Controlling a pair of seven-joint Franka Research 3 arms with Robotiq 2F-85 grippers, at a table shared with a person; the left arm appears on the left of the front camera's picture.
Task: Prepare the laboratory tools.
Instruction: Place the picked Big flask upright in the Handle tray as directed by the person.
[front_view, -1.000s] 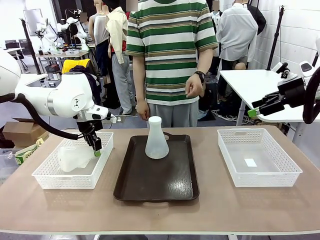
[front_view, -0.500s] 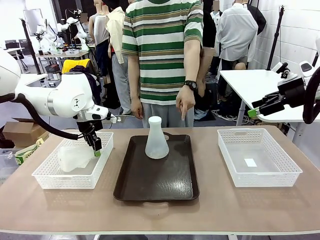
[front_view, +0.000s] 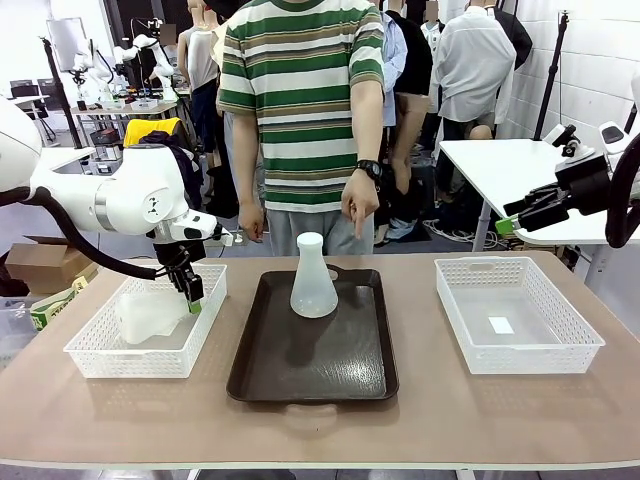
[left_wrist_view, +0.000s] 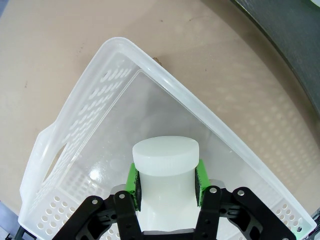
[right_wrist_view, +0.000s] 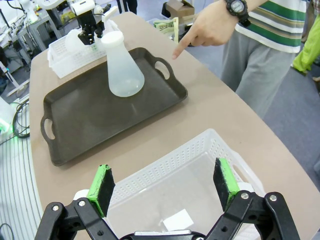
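One frosted-white conical flask (front_view: 313, 277) (right_wrist_view: 121, 65) stands upright at the far end of the dark brown tray (front_view: 310, 375). The second flask (front_view: 145, 314) lies on its side in the left white basket (front_view: 120, 362). My left gripper (front_view: 192, 293) is shut on its neck; in the left wrist view the neck (left_wrist_view: 165, 170) sits tight between the green pads of the gripper (left_wrist_view: 166, 181). My right gripper (front_view: 506, 223) (right_wrist_view: 163, 187) hangs open and holds nothing, high above the right white basket (right_wrist_view: 200, 150).
A person in a striped shirt stands at the far edge, one hand (front_view: 357, 208) (right_wrist_view: 200, 31) pointing a finger down at the tray's far end near the upright flask. The right basket (front_view: 520, 358) holds only a small white label. Bare tabletop lies in front of the tray.
The person has shifted to picture left and lowered a pointing hand toward the tray. Both arms and both flasks are where they were.
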